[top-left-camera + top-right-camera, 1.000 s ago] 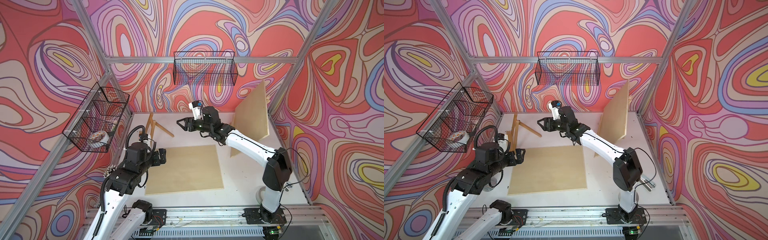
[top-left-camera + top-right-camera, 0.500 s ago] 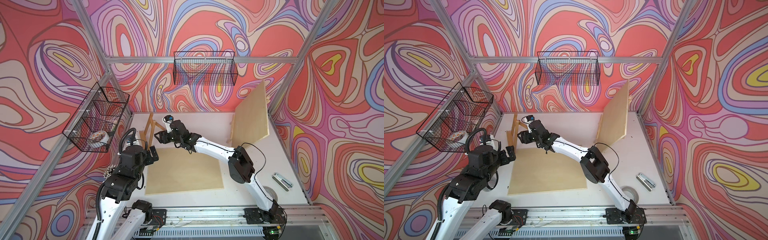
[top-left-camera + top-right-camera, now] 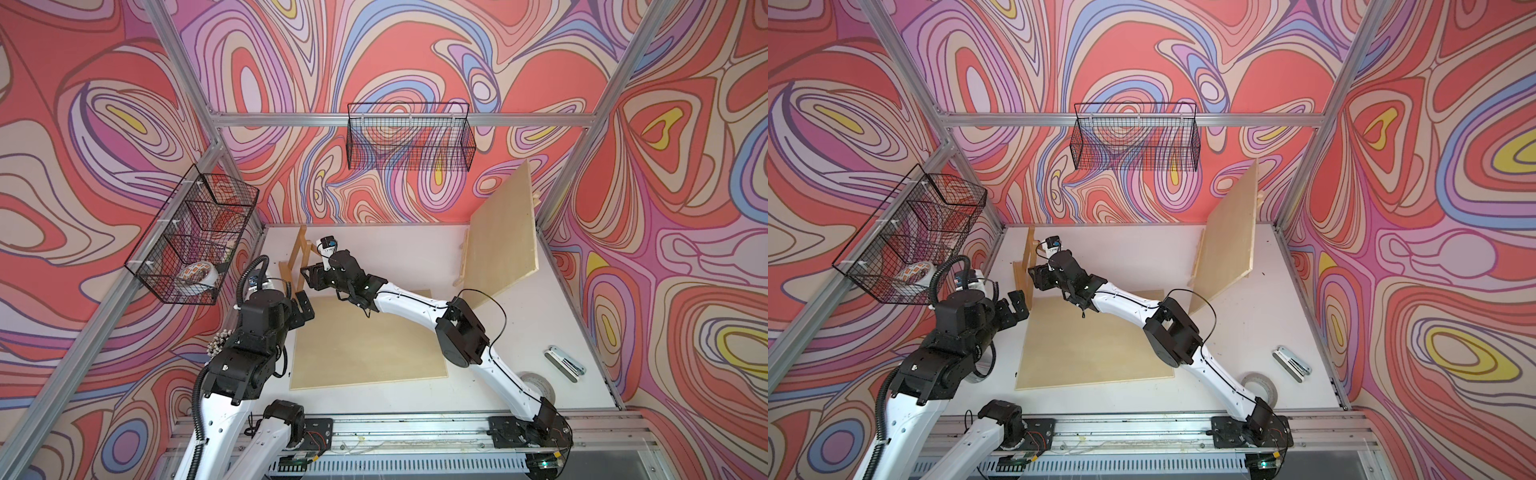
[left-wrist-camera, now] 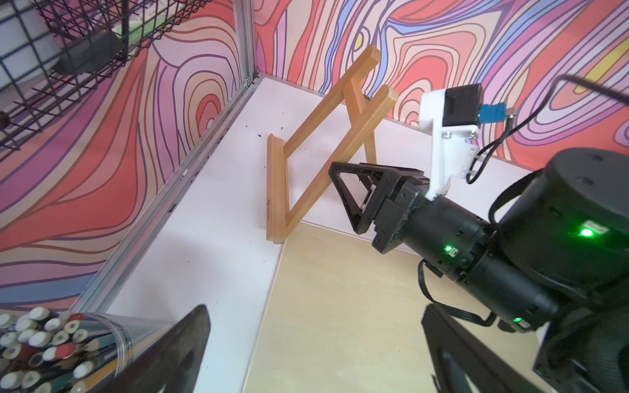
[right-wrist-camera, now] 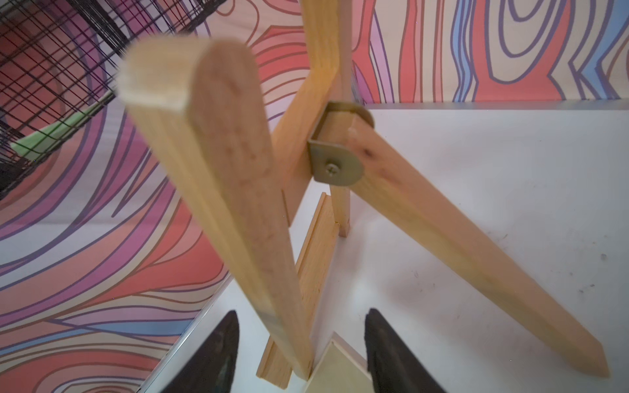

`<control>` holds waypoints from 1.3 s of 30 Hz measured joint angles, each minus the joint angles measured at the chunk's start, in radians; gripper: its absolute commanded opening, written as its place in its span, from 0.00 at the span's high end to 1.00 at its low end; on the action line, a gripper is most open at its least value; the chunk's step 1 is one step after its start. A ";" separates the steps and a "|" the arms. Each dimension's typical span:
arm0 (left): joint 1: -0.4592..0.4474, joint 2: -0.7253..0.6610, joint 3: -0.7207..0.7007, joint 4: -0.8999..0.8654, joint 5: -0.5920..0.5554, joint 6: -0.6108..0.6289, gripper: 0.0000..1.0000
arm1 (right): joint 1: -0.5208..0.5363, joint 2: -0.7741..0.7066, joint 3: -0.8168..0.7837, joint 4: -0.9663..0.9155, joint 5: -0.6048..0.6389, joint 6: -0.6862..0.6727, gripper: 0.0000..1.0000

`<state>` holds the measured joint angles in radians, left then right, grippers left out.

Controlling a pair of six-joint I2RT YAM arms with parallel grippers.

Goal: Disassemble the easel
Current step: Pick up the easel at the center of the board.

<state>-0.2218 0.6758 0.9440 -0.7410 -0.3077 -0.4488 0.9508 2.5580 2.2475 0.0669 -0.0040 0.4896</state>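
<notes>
table (image 3: 395,253): white | flat board (image 3: 365,340): lies mid-table | easel (image 3: 297,249): stands in the far left corner, ledge end at the flat board's corner | right gripper (image 3: 308,279): jaws partly apart astride one easel leg, gap on each side in the right wrist view | left gripper (image 3: 303,309): jaws wide, empty, near the easel

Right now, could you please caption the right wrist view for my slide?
Right gripper, jaws open, straddles one upright of the standing wooden easel.
</notes>
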 measured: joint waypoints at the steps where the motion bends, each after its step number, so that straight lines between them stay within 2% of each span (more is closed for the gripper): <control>1: 0.001 0.000 0.000 0.000 0.000 -0.001 0.00 | 0.005 0.008 0.003 0.013 0.010 -0.003 0.46; 7: 0.002 0.001 0.000 0.000 0.001 -0.001 0.00 | 0.026 0.056 0.008 0.111 0.076 -0.025 0.66; 18: 0.008 0.010 0.000 0.000 0.009 -0.001 0.00 | 0.034 0.089 0.011 0.232 0.122 -0.036 0.80; 28: 0.008 0.010 0.000 0.000 0.012 -0.001 0.00 | 0.034 0.104 0.032 0.261 0.139 -0.048 0.99; 34: 0.008 0.010 0.000 0.000 0.016 -0.001 0.00 | 0.033 0.098 -0.002 0.310 0.143 -0.048 1.00; 39: 0.008 0.010 0.000 0.000 0.019 -0.001 0.00 | 0.032 0.042 -0.103 0.359 0.137 -0.028 1.00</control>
<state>-0.2142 0.6861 0.9440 -0.7410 -0.2886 -0.4496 0.9829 2.5999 2.1445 0.4255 0.1326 0.4614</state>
